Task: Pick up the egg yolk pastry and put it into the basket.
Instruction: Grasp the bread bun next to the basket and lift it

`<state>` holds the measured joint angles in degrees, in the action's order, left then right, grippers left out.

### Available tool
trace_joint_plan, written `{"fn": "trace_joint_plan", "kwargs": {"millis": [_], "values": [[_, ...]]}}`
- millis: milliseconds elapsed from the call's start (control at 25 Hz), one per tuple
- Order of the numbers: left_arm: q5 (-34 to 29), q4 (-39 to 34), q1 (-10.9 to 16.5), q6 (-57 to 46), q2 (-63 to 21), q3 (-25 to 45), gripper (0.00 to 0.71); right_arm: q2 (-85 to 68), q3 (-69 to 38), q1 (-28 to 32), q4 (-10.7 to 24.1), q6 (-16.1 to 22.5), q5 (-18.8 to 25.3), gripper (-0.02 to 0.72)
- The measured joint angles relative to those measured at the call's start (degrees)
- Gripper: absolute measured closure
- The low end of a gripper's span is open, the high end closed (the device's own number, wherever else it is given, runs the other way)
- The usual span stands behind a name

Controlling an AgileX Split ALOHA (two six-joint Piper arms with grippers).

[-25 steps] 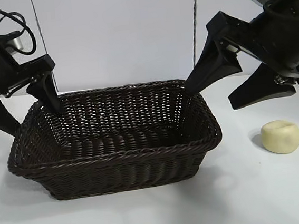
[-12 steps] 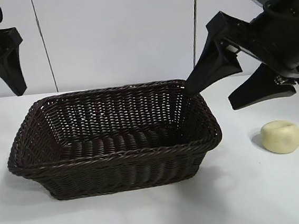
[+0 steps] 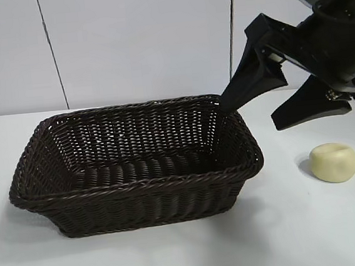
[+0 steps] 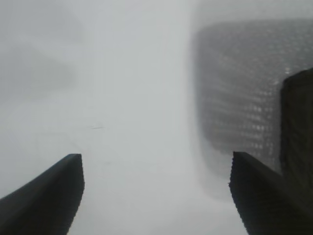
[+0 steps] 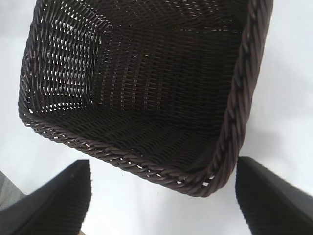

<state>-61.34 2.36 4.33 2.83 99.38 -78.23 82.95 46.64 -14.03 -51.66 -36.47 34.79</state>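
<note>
The egg yolk pastry [image 3: 334, 162], a small pale cream bun with a dented top, lies on the white table to the right of the basket [image 3: 138, 186]. The dark brown wicker basket has nothing in it. My right gripper [image 3: 249, 116] hangs open above the basket's right end, up and left of the pastry, with nothing between its fingers. In the right wrist view the right gripper [image 5: 163, 166] frames the basket's braided rim [image 5: 146, 169]. My left gripper [image 4: 155, 161] is open and empty over bare table, with the basket [image 4: 234, 88] blurred off to one side. The left arm is outside the exterior view.
The white table [image 3: 176, 252] runs in front of the basket and around the pastry. A pale panelled wall [image 3: 137, 42] stands behind.
The left arm lifted away from the basket's far left corner and went up and left out of the exterior view. The right arm, the basket and the pastry stayed put.
</note>
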Motion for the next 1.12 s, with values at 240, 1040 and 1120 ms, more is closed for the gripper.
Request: {"fn": "trace_joint_plan", "kwargs": {"millis": [240, 1040, 1120], "values": [[-5.37, 0.12, 0.48, 0.00, -0.08, 0.00, 0.116, 0.00, 0.00, 0.00, 0.00, 0.00, 0.00, 0.122], [-9.77, -2.94, 0.48, 0.64, -46.47, 22.16, 0.139, 0.00, 0.00, 0.00, 0.02, 0.00, 0.18, 0.122], [-10.06, -2.94, 0.48, 0.59, -51.93, 25.65, 0.139, 0.00, 0.00, 0.00, 0.02, 0.00, 0.18, 0.122]]}}
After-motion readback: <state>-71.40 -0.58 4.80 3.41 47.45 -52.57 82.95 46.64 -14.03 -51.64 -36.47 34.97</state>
